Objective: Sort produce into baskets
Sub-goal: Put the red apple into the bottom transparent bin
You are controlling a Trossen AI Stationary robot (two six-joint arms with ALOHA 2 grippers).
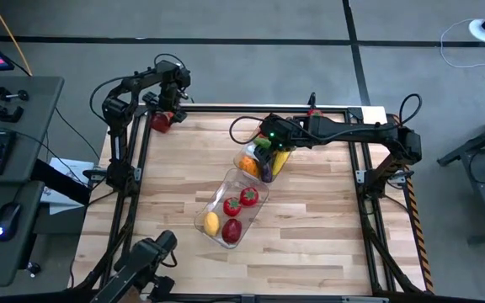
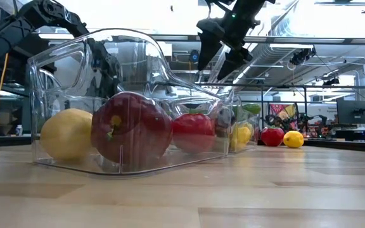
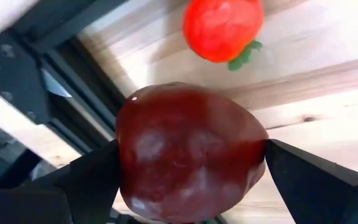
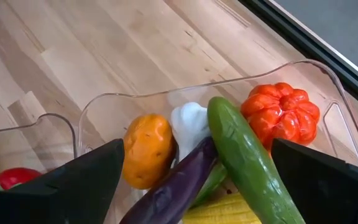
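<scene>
At the table's far left corner my left gripper (image 1: 165, 116) stands open with its fingers on either side of a dark red apple (image 3: 188, 152). A red tomato (image 3: 222, 28) lies on the wood just beyond the apple. My right gripper (image 1: 269, 147) hangs open above the far basket (image 4: 166, 93), clear of what lies in it: a cucumber (image 4: 247, 155), an eggplant (image 4: 173, 186), a pumpkin (image 4: 281, 115) and white garlic (image 4: 188, 121). The near basket (image 1: 259, 204) holds a potato (image 1: 211, 222), two tomatoes and a dark apple (image 1: 232, 229). My left gripper comes at the dark red apple from above on a slant. One finger (image 3: 86, 186) stands at the apple's one side and the other finger (image 3: 303, 180) at its opposite side (image 3: 260, 149). I cannot tell whether they touch it.
The table's dark frame (image 3: 55, 81) runs close beside the apple at the corner. The two clear baskets lie end to end on a slant in the table's middle. In the low view a red fruit (image 2: 272, 136) and a yellow one (image 2: 293, 139) show far behind.
</scene>
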